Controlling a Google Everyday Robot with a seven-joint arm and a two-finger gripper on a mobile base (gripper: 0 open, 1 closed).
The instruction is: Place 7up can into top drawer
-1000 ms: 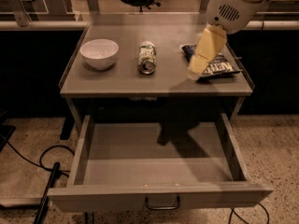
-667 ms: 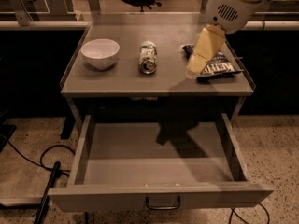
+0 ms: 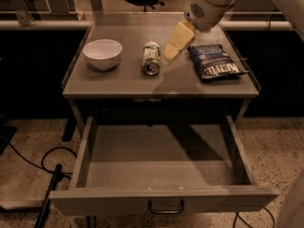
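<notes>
So, progress check: the easy half looks done and the real work hasn't started. The top drawer [image 3: 118,199] is pulled wide open across the lower half of the frame. Its grey floor is showing, and its little dark handle [image 3: 166,207] sits at the bottom centre.

The 7up can [image 3: 151,58] isn't in it yet. It lies on its side on the tabletop [image 3: 123,82] in the upper middle of the frame, with one silver end facing the camera. It's sitting between the white bowl [image 3: 102,53] on the left and the dark blue chip bag [image 3: 216,61] on the right, apart from both.

The gripper [image 3: 170,52] comes in from the upper right and hangs over the table just to the right of the can, angled down toward it. It's beside the can, not around it. Whether it's spread or pressed together, I honestly can't make out from this angle. It isn't holding anything that I can see.

My read is that the drawer part is sorted and the arm is lining up for the pick. Everything else is left: get around the can, lift it, carry it forward past the table edge and set it down in the drawer. Since the can lies on its side, it could roll if nudged.
</notes>
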